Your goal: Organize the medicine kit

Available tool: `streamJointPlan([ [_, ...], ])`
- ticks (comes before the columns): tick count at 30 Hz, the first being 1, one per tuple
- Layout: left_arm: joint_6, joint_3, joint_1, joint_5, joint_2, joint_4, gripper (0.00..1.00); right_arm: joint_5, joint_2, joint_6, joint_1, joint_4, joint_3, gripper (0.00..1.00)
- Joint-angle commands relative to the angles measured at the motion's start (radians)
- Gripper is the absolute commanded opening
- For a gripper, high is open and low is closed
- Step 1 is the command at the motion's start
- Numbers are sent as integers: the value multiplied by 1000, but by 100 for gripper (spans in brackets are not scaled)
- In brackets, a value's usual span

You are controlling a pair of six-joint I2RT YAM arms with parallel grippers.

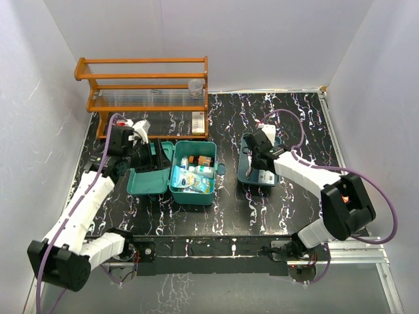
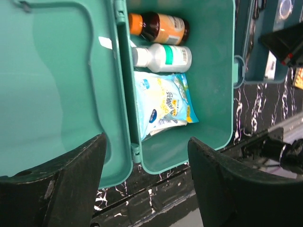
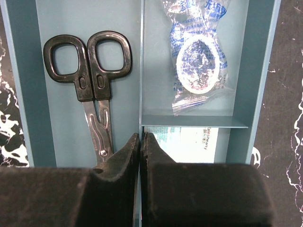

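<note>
The teal medicine kit (image 1: 194, 190) lies open mid-table, its lid (image 1: 149, 182) flat to the left. In the left wrist view the kit's box (image 2: 213, 85) holds a brown bottle with an orange cap (image 2: 158, 27), a white bottle with a green label (image 2: 163, 57) and a blue-and-white packet (image 2: 163, 103). My left gripper (image 2: 147, 184) is open and empty above the kit's hinge. My right gripper (image 3: 141, 139) is shut on the middle partition of the flat divided tray (image 3: 19, 94). The tray holds black-handled scissors (image 3: 90, 71), a bagged tape roll (image 3: 196, 61) and a white packet (image 3: 189, 144).
A wooden rack (image 1: 147, 85) stands at the back left with a clear cup (image 1: 195, 87) on it. A small box (image 1: 198, 122) lies at the bottom of the rack. White walls close in the table on three sides.
</note>
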Motion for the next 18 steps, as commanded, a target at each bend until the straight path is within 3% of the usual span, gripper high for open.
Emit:
streamJointPlan([
  [1,-53,12,0,-152,-131,-30,69,-15,-76,4,0,-53,63,0],
  [10,-113,17,-1,-211,-307,-103,76,-95,-142,72,16,-246,252,0],
  [18,-126,76,-1,-217,-372,-192,79,-71,-55,148,130,-395,474,0],
])
